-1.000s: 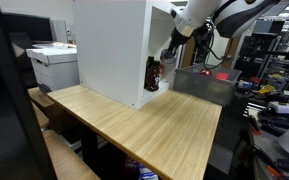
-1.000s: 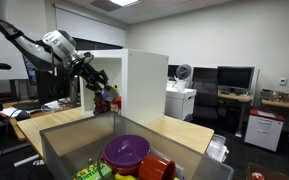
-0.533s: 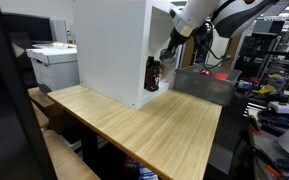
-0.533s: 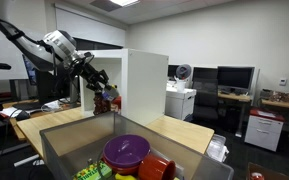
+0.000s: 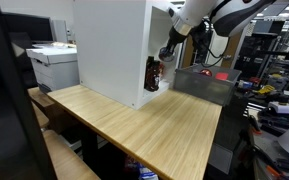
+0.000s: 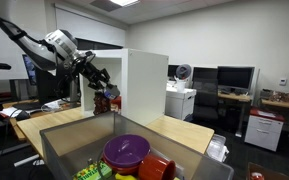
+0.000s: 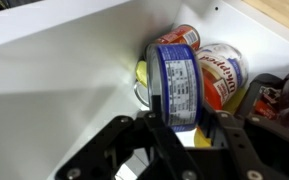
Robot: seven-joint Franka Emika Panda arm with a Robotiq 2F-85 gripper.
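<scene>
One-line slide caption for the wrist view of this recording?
Gripper grips a blue-labelled can inside the white cabinet, beside a red-and-white can.

Blue-labelled can (image 7: pixel 176 85) — in tool (image 7: pixel 181 122), inside white cabinet (image 7: pixel 64 60)

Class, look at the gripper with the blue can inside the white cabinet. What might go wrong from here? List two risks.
1. The blue can sits in the gripper right beside a red-and-white can; a sideways move may well knock that neighbour over.
2. The white cabinet wall is close on the other side, so the gripper might scrape it.
</scene>
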